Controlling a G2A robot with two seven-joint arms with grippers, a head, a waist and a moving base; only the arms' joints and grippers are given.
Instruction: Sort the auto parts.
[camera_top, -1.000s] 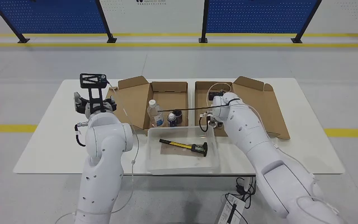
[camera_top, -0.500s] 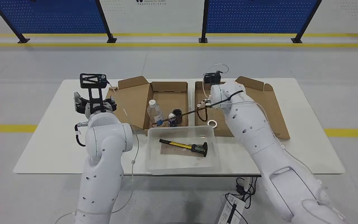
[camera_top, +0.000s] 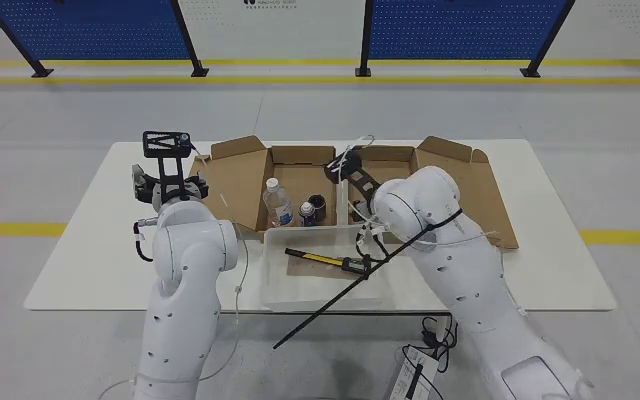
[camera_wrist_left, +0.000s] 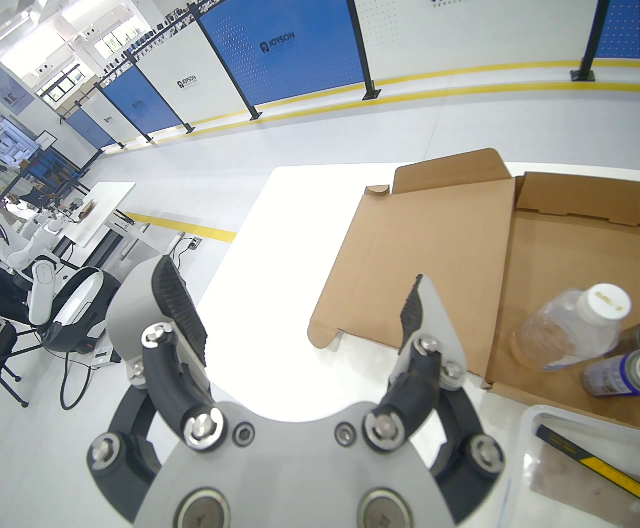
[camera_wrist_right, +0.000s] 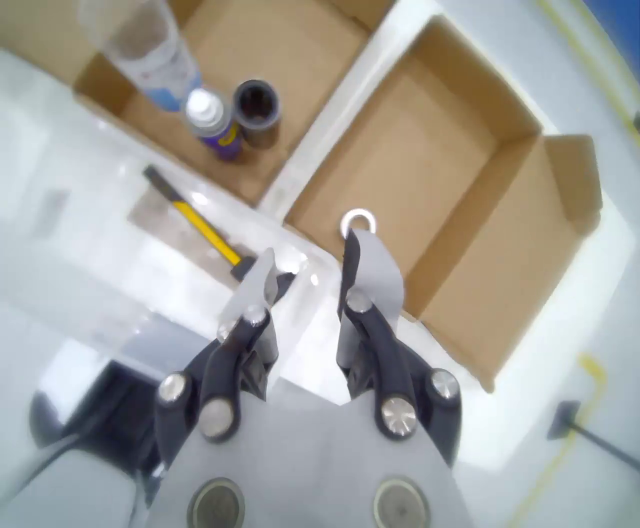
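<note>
Mid-frame in top view: clear bin (camera_top: 280, 290) holding caliper (camera_top: 330, 261). Just above it, left box (camera_top: 300, 160) with bottle (camera_top: 274, 200), spray can (camera_top: 307, 213) and dark cylinder (camera_top: 318, 206), all upright; right box (camera_top: 400, 160) with metal ring (camera_wrist_right: 358, 221). Released and empty: left claw (camera_wrist_left: 292, 280), over table (camera_top: 100, 250) at frame's left; right claw (camera_wrist_right: 310, 250), above bin's rim, near ring.
</note>
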